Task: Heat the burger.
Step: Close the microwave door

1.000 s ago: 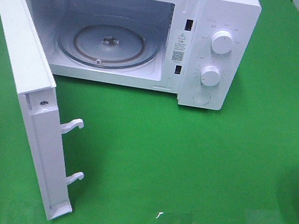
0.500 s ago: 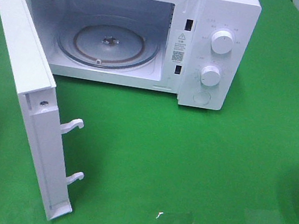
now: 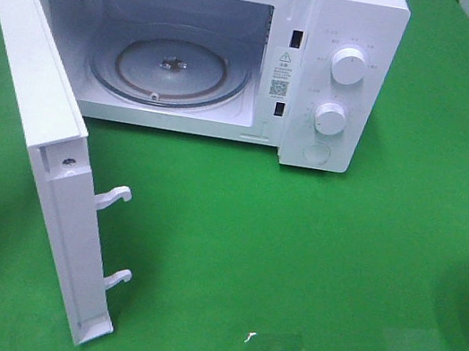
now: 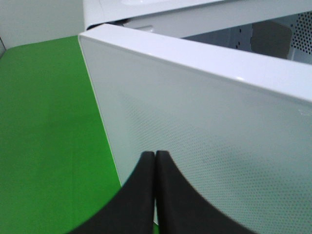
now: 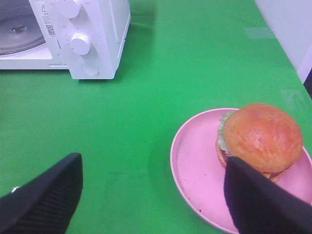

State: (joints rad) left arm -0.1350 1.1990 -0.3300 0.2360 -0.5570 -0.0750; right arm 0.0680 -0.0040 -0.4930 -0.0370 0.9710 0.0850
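Burger (image 5: 262, 138): sat on the pink plate (image 5: 195, 165) — untouched.
Right gripper (image 5: 153, 197): released, above the tabletop (image 3: 340, 249).
Left gripper (image 4: 155, 161): clenched, empty — beside the microwave door (image 3: 42, 132).

The setting was a staged robot test bench rather than a home kitchen: a white microwave (image 3: 238, 49) stood with its door (image 3: 46, 161) open at the far left on a plain green tabletop (image 3: 292, 259), backed by bare pale walls (image 5: 287, 29).

Left gripper (image 4: 155, 161) closed (right gripper (image 5: 151, 190) spread wide)
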